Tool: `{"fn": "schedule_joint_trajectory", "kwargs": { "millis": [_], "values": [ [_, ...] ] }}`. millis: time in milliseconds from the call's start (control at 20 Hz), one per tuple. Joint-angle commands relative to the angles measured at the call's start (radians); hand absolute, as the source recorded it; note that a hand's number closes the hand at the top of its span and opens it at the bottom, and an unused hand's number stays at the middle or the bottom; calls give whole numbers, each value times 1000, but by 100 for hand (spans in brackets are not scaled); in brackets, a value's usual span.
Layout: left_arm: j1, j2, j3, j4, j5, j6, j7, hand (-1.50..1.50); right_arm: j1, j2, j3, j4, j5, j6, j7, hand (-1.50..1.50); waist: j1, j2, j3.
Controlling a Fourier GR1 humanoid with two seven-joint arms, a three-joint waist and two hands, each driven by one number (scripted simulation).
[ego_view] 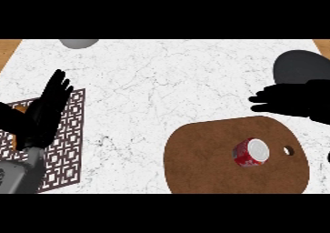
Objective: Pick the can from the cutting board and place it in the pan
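A red can (250, 152) with a white top stands upright on the round brown cutting board (201, 164), right of the board's middle. The dark pan (300, 65) sits at the far right of the counter. My right hand (288, 101) hovers in front of the pan, fingers straight and pointing left, above and apart from the can. My left hand (43, 111) rests open at the left, fingers up, over a patterned mat.
A brown patterned mat (67, 141) lies at the left edge under the left hand. A grey rounded object (78, 43) shows at the counter's far edge. Wooden strips (2, 52) border the white marble top at both far corners.
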Motion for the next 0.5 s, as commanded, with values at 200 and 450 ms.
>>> {"fn": "schedule_joint_trajectory", "kwargs": {
  "millis": [200,450],
  "values": [
    [18,-17,23,-2,-34,-16,21,0,102,-40,9,-187,161,-2,-17,-150,-18,-3,1],
    [61,-77,2,15,-74,-20,-50,0,139,12,22,-236,303,-70,62,-150,-12,-1,0]
  ]
}}
